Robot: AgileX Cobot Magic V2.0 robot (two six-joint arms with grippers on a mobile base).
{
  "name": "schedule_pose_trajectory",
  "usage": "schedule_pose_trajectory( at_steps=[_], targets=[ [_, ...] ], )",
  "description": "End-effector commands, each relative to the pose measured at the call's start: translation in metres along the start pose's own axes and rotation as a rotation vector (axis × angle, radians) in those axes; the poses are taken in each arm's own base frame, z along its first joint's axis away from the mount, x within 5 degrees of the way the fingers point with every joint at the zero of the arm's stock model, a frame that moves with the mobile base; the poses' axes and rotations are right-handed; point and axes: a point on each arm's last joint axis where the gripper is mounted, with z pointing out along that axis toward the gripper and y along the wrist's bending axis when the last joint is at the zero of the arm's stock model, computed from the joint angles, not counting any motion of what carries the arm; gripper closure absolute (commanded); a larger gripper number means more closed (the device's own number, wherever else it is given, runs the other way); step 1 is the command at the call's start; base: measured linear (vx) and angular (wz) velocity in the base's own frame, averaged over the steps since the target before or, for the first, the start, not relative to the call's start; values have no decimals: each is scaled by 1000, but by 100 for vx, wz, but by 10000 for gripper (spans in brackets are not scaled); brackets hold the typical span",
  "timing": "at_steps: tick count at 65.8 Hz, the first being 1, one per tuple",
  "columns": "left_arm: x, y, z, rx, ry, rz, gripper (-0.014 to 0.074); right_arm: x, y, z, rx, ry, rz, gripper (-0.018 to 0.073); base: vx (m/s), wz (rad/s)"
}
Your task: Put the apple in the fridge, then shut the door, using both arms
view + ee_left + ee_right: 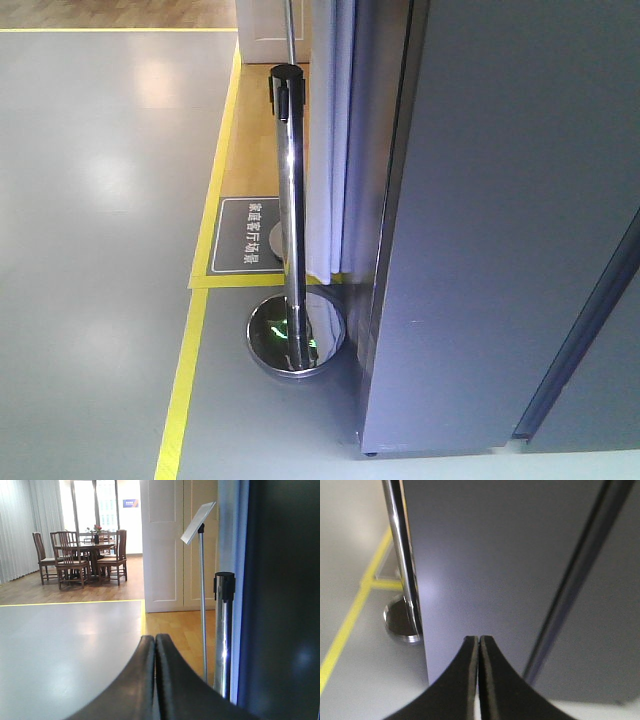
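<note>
Fridge (500, 230) surfaces fill the right side of the front view: dark-grey panels are seen from outside, with a dark vertical seam running between two of them, and no white interior is shown. No apple is visible in any view, so its whereabouts cannot be told. The left gripper (155, 642) has its fingers pressed together on nothing, pointing across the grey floor (65, 650) toward a distant dining set. The right gripper (479, 642) is likewise pinched closed and empty, aimed at the grey panel near the seam. A chrome stanchion post (292, 200) stands just beside the fridge's left corner on a round base. The door appears closed, judging by the flush panels. Any finishing push would best be made flat and gently, with both arms kept away from the post.
</note>
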Motion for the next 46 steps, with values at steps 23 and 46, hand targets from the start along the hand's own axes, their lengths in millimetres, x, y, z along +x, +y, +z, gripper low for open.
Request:
schedule_pose_trajectory(
  at_steps=[23, 46],
  targets=[
    [2, 0, -1, 4, -60, -9, 602, 64, 9, 32, -13, -461, 85, 561, 0, 0],
    [2, 0, -1, 4, -60, -9, 602, 65, 8, 33, -3, -437, 100, 561, 0, 0]
  ],
)
